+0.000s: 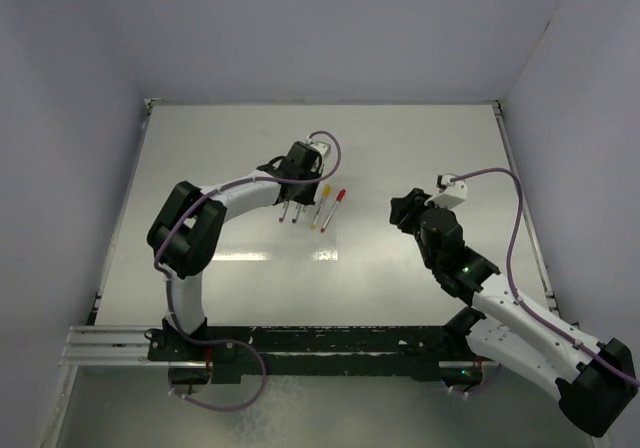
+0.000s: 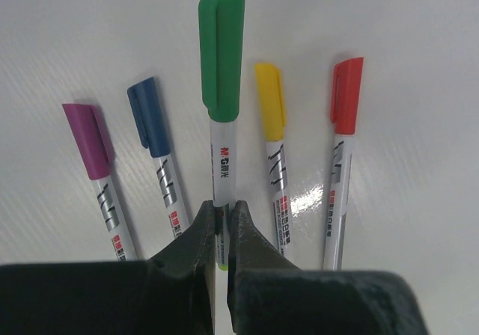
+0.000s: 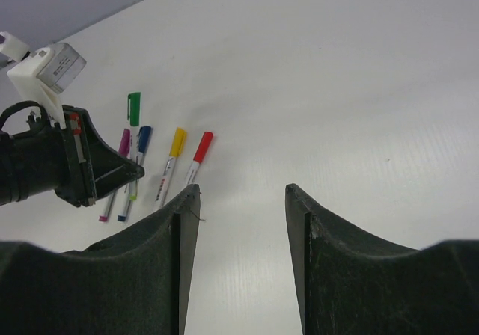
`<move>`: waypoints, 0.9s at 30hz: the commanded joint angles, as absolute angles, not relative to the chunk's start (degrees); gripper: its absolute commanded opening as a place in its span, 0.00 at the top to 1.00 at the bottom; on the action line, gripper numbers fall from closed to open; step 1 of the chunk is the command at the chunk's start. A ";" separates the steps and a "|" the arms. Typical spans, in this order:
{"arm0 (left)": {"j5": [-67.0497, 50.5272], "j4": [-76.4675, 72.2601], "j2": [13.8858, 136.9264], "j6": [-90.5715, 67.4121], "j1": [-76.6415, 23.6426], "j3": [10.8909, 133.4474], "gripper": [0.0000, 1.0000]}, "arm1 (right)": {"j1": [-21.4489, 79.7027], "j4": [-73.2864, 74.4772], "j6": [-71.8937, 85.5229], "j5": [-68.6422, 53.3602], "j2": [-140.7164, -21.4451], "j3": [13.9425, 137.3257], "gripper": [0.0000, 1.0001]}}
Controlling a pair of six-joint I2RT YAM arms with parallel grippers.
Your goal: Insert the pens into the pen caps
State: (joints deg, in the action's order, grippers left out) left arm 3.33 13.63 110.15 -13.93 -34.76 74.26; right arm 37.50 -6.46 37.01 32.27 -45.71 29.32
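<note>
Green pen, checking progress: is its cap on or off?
On. The green cap covers one end of the green pen, snug on its barrel; the left tool grips that pen.

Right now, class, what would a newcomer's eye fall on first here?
The green-capped pen stands out, pinched in the shut left gripper. Four other capped pens, purple, blue, yellow and red, lie in a row on the white table around it. The right gripper hangs open and empty to their right.

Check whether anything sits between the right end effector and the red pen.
Nothing visible: bare table lies between the open right end effector and the red pen. The left end effector, shut on the green pen, is beyond it.
</note>
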 commanded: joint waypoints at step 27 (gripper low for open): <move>0.20 19.61 112.79 -18.53 -34.53 76.11 0.90 | 37.54 -7.65 39.88 32.26 -47.94 28.14 0.49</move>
